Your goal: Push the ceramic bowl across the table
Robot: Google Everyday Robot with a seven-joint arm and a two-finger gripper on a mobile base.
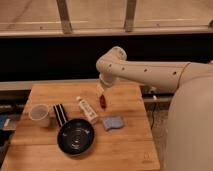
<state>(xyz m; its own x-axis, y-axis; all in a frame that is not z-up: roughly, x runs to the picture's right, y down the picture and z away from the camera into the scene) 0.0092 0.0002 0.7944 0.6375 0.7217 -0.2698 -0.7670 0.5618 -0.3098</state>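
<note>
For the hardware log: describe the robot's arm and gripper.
The arm is off-white, made of thick rounded links with bulbous joints and a row of small dark dots along the long link. The gripper, above the table's far middle, is off-white like the arm.

Ceramic bowl (pixel 75 136): wide, shallow, round and glossy black, with concentric rings visible inside; it sits upright, mouth up, on the near part of the table (pixel 127 145), left of centre in the view. The table is a rectangular light-brown butcher-block top of joined planks. The gripper (pixel 102 100) hangs over the table's far-middle area, apart from the bowl
</note>
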